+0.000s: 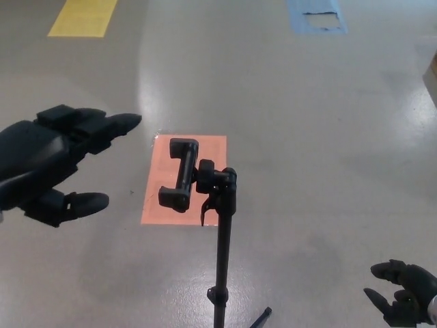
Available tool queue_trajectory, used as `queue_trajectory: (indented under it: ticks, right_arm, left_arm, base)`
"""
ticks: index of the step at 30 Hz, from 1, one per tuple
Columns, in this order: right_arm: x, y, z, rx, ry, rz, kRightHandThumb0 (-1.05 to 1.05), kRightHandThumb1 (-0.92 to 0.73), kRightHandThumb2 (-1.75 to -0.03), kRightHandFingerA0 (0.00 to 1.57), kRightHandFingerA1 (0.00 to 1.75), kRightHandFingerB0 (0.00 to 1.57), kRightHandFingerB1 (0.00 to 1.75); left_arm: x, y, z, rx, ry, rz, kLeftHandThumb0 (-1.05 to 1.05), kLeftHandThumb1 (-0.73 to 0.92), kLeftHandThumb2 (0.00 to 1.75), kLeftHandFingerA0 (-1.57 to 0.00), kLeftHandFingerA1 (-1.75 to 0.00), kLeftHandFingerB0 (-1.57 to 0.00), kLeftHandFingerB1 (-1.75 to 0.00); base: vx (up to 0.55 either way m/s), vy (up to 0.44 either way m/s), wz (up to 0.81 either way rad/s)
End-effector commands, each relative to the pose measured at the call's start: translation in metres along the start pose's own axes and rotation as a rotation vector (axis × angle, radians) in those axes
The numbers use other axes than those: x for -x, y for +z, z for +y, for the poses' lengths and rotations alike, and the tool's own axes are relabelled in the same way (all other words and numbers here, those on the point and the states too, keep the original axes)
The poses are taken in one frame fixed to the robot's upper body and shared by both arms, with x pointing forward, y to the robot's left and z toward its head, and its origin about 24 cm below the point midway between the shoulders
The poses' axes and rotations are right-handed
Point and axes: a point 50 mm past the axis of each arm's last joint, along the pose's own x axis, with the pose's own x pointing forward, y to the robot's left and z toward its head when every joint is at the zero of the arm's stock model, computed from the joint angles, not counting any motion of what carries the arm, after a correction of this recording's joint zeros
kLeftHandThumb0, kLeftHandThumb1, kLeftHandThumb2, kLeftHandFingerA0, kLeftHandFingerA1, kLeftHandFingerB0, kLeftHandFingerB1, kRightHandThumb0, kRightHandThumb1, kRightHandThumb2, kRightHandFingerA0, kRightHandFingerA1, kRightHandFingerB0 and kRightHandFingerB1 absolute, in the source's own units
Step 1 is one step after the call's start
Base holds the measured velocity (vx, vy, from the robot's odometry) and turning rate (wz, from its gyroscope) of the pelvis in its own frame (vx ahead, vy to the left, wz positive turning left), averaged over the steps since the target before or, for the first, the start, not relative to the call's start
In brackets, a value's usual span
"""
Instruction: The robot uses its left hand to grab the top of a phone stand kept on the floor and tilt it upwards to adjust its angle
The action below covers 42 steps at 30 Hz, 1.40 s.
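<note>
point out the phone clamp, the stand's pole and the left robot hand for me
phone clamp (179,183), head view, middle of its black bracket
stand's pole (222,260), head view, mid shaft
left robot hand (51,160), head view, back of the palm

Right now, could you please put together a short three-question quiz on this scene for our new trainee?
1. True or false: the left hand already grips the phone stand.
2. Which coloured floor patch lies directly behind the clamp? A) yellow B) orange C) blue
3. Fill in: the right hand sits at the picture's lower ____ corner.

Key
1. False; its fingers are apart, to the left of the clamp, with bare floor between.
2. B, the orange patch.
3. Right.
</note>
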Motion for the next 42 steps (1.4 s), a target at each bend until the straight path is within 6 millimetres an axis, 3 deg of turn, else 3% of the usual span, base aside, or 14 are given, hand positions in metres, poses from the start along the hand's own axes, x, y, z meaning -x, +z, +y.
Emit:
queue_trajectory:
  ticks: [1, 4, 10, 11, 13, 14, 17, 18, 27, 28, 31, 32, 34, 42]
  right_arm:
    - [0.001, -0.001, -0.009, 0.012, -0.016, 0.015, -0.65, -0.85, -0.66, 0.11, 0.25, 0.14, 0.23]
    - [0.001, -0.001, -0.008, 0.012, -0.011, 0.021, -0.69, -0.69, -0.94, 0.05, 0.37, 0.08, 0.32]
    - [0.001, -0.002, -0.007, 0.023, -0.008, 0.022, -0.69, -0.69, -0.94, 0.05, 0.38, 0.08, 0.32]
    - [0.001, -0.002, -0.007, 0.019, -0.008, 0.019, -0.63, -0.84, -0.66, 0.11, 0.26, 0.13, 0.24]
    - [0.001, -0.002, -0.007, 0.014, -0.008, 0.016, -0.64, -0.85, -0.66, 0.11, 0.27, 0.14, 0.24]
    - [0.001, -0.002, -0.008, 0.013, -0.008, 0.014, -0.69, -0.69, -0.94, 0.05, 0.36, 0.07, 0.32]
    - [0.001, -0.002, -0.008, 0.01, -0.008, 0.016, -0.63, -0.83, -0.67, 0.1, 0.25, 0.13, 0.24]
    - [0.001, -0.002, -0.008, 0.009, -0.008, 0.019, -0.69, -0.69, -0.94, 0.05, 0.34, 0.08, 0.32]
    - [0.001, 0.0, -0.01, 0.031, -0.015, 0.021, -0.68, -0.69, -0.94, 0.05, 0.37, 0.08, 0.33]
    - [0.001, 0.0, -0.01, 0.031, -0.015, 0.02, -0.64, -0.85, -0.66, 0.11, 0.26, 0.14, 0.23]
    - [0.001, 0.0, -0.01, 0.027, -0.012, 0.022, -0.64, -0.85, -0.66, 0.11, 0.25, 0.13, 0.23]
    - [0.001, 0.0, -0.011, 0.021, -0.012, 0.02, -0.68, -0.69, -0.93, 0.05, 0.37, 0.07, 0.32]
    - [0.001, 0.001, -0.011, 0.015, -0.013, 0.013, -0.65, -0.86, -0.65, 0.11, 0.28, 0.15, 0.24]
    - [0.0, 0.003, -0.013, 0.03, -0.017, 0.012, -0.69, -0.69, -0.94, 0.05, 0.36, 0.08, 0.32]
  left_arm:
    - [-0.006, 0.007, 0.009, -0.108, -0.015, -0.04, -0.91, 0.72, 1.08, -0.08, -0.27, -0.08, -0.19]
    - [-0.009, 0.012, 0.013, -0.122, -0.009, -0.06, -0.91, 0.73, 1.08, -0.08, -0.26, -0.07, -0.18]
    - [-0.012, 0.02, 0.018, -0.145, -0.005, -0.08, -0.91, 0.73, 1.08, -0.08, -0.24, -0.07, -0.16]
    - [-0.012, 0.02, 0.019, -0.152, -0.004, -0.083, -0.9, 0.72, 1.07, -0.08, -0.28, -0.07, -0.17]
    - [-0.014, 0.021, 0.021, -0.159, -0.003, -0.088, -0.91, 0.72, 1.08, -0.08, -0.29, -0.07, -0.18]
    - [-0.014, 0.021, 0.022, -0.163, -0.005, -0.091, -0.91, 0.73, 1.08, -0.08, -0.28, -0.07, -0.17]
    - [-0.016, 0.023, 0.024, -0.179, -0.016, -0.095, -0.91, 0.73, 1.09, -0.08, -0.28, -0.07, -0.18]
    - [-0.017, 0.024, 0.025, -0.186, -0.023, -0.097, -0.91, 0.73, 1.09, -0.08, -0.27, -0.07, -0.17]
    - [-0.021, 0.032, 0.022, -0.2, -0.054, -0.123, -0.93, 0.72, 1.1, -0.08, -0.26, -0.08, -0.19]
    - [-0.021, 0.033, 0.021, -0.206, -0.058, -0.125, -0.93, 0.72, 1.1, -0.08, -0.26, -0.07, -0.17]
    - [-0.021, 0.033, 0.018, -0.209, -0.063, -0.13, -0.92, 0.71, 1.09, -0.09, -0.28, -0.05, -0.18]
    - [-0.021, 0.033, 0.017, -0.208, -0.064, -0.131, -0.9, 0.7, 1.1, -0.07, -0.26, 0.0, -0.17]
    - [-0.021, 0.033, 0.015, -0.21, -0.069, -0.132, -0.9, 0.68, 1.09, -0.1, -0.27, 0.0, -0.17]
    - [-0.023, 0.033, 0.008, -0.245, -0.099, -0.154, -0.89, 0.67, 1.09, -0.16, -0.29, 0.0, -0.17]
  base:
    - [0.0, 0.0, 0.0]
    - [0.0, 0.0, 0.0]
    - [0.0, 0.0, 0.0]
    - [0.0, 0.0, 0.0]
    - [0.0, 0.0, 0.0]
    - [0.0, 0.0, 0.0]
    - [0.0, 0.0, 0.0]
    - [0.0, 0.0, 0.0]
    - [0.0, 0.0, 0.0]
    - [0.0, 0.0, 0.0]
    - [0.0, 0.0, 0.0]
    - [0.0, 0.0, 0.0]
    - [0.0, 0.0, 0.0]
    - [0.0, 0.0, 0.0]
